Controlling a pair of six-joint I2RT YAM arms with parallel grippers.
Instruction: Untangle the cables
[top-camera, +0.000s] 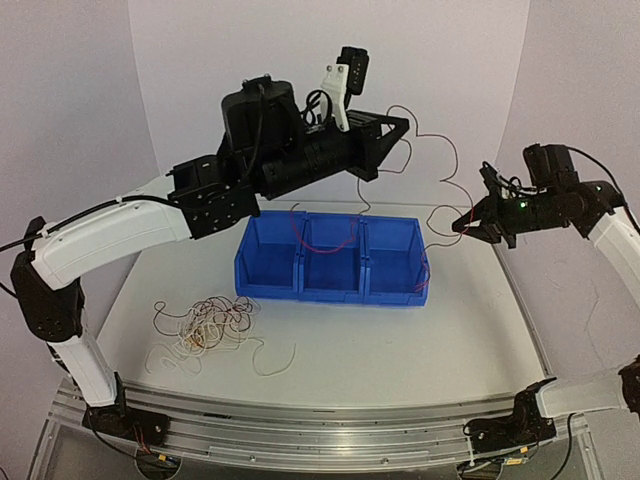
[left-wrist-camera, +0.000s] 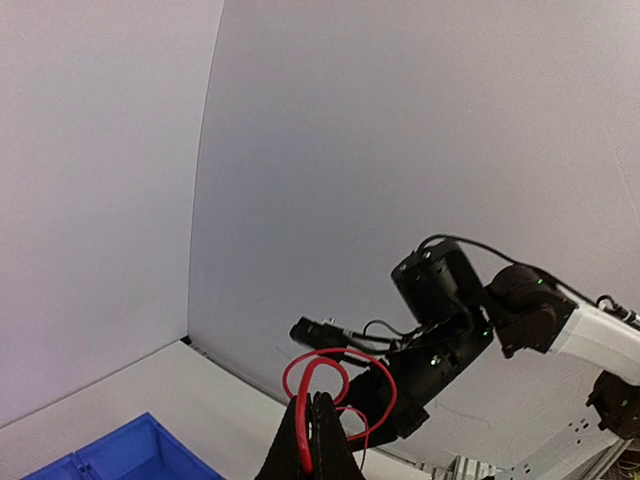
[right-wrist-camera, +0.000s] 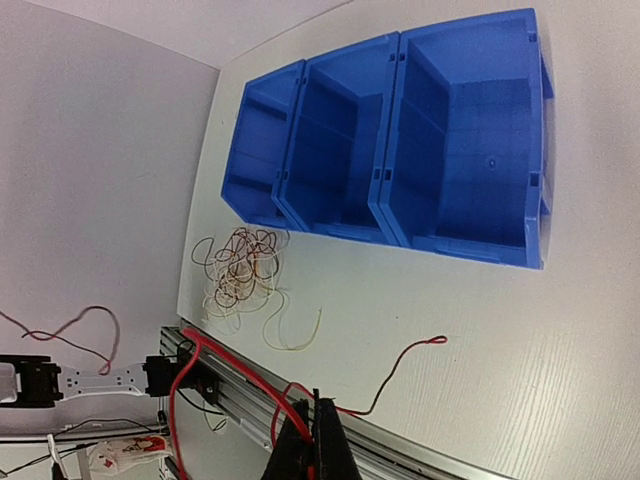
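Observation:
A thin red cable (top-camera: 452, 150) hangs in the air between my two grippers. My left gripper (top-camera: 402, 123) is raised high over the bins and is shut on one looped part of it (left-wrist-camera: 340, 362). My right gripper (top-camera: 463, 228) is shut on another part (right-wrist-camera: 240, 378) to the right of the bins, and a loose end (right-wrist-camera: 436, 341) trails from it above the table. A further red strand (top-camera: 325, 245) droops above the blue bins. A tangle of pale and brown cables (top-camera: 205, 325) lies on the table at the front left, and it also shows in the right wrist view (right-wrist-camera: 240, 270).
Three joined blue bins (top-camera: 405, 290) stand in the middle of the table, and they also show in the right wrist view (right-wrist-camera: 545, 180). A metal rail (top-camera: 300, 425) runs along the near edge. White walls close the back and sides. The right arm (left-wrist-camera: 450, 330) shows in the left wrist view.

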